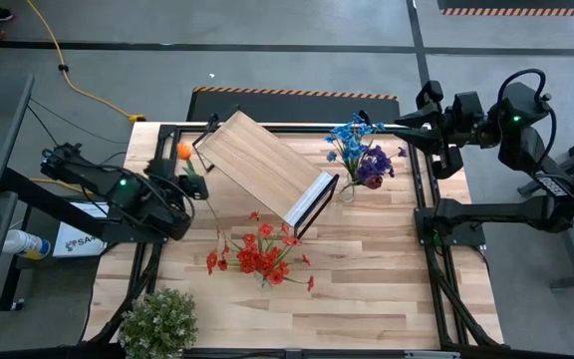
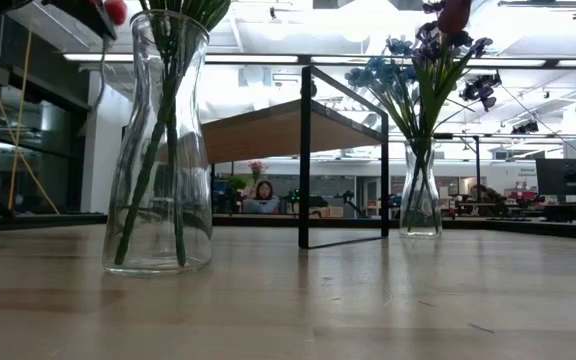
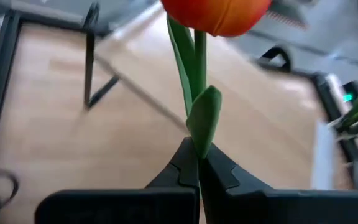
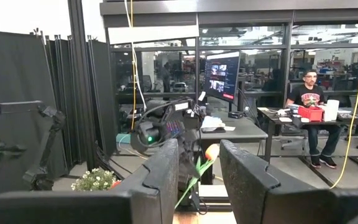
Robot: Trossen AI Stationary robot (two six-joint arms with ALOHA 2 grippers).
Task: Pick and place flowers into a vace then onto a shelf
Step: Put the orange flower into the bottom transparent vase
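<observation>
In the high view the left gripper (image 1: 189, 172) sits at centre left, closed on the stem of an orange flower (image 1: 183, 151) whose bloom shows just left of the shelf (image 1: 264, 166); the shelf lies skewed across the upper middle of the table (image 1: 387, 279). A bunch of red flowers (image 1: 257, 255) spreads at lower centre, and a vase of blue and purple flowers (image 1: 360, 152) stands right of the shelf. The right gripper (image 1: 433, 100) waits at upper right, off the table edge. The risk seen here is the stem swinging into the shelf's black bracket as the arm travels. In the low view a glass vase (image 2: 160, 150) at left already holds several green stems, and the second vase (image 2: 420, 190) stands at right beyond the shelf frame; a crowded neck could deflect a new stem so it catches the rim or tips the glass. In the left wrist view the fingers (image 3: 182, 171) at bottom centre pinch the orange flower by a leaf and thin stem, with the bloom at the top edge; such a narrow hold could let the flower pivot or slip out. In the right wrist view the fingers (image 4: 166, 171) stand apart with nothing between them, the orange flower showing far off through the gap at centre, and a person sits at a desk at right.
</observation>
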